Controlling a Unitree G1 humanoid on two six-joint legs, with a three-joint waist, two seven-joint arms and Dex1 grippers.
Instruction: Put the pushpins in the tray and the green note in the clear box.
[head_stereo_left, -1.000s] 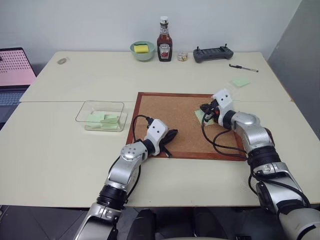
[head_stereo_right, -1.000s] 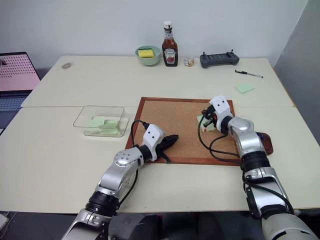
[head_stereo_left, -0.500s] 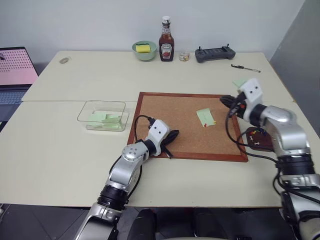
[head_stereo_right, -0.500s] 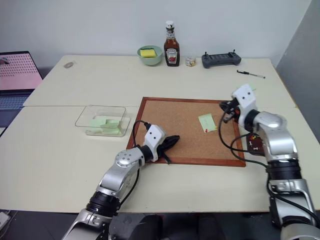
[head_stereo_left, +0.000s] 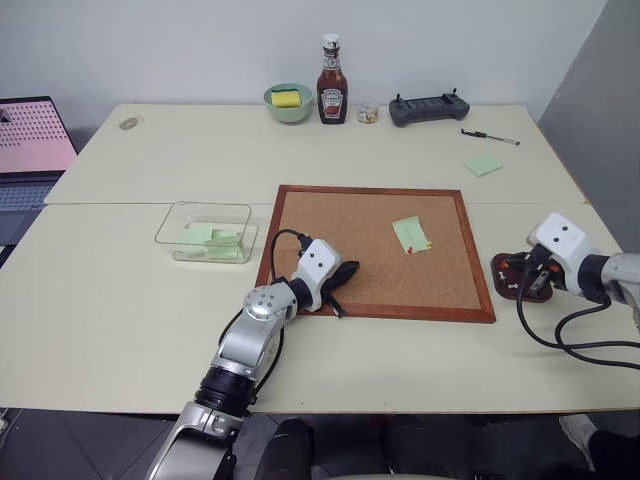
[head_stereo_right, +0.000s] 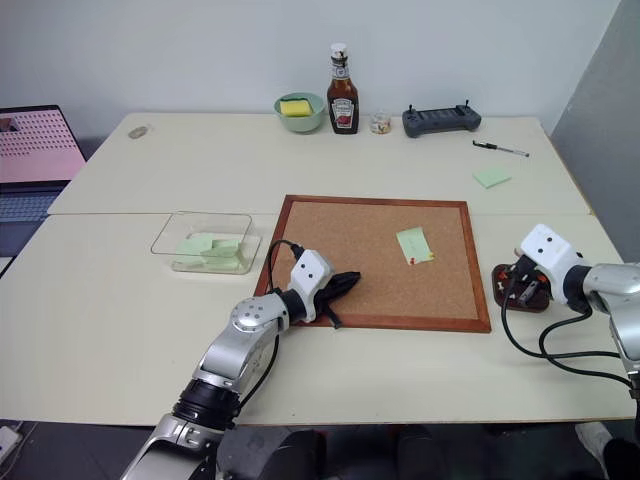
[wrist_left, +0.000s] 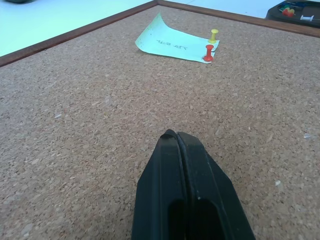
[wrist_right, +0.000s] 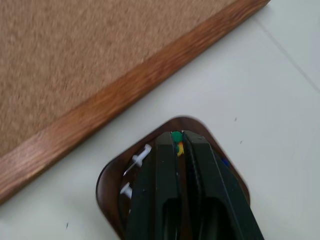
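My right gripper (wrist_right: 177, 140) hangs directly over the tray (wrist_right: 112, 172), fingers pinched on a green pushpin (wrist_right: 175, 135), so release is straight below, while the green note (head_stereo_left: 411, 233) lies on the cork board, nearer my shut, empty left gripper (head_stereo_left: 345, 270).

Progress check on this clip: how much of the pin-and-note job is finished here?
Partly done. Several pushpins already lie in the tray, and the right gripper, shut on a green pushpin, hangs over it. Still left: the green note lies on the cork board, fixed by a red pin and a yellow pin. The clear box holds other green slips. The left gripper rests shut on the board.
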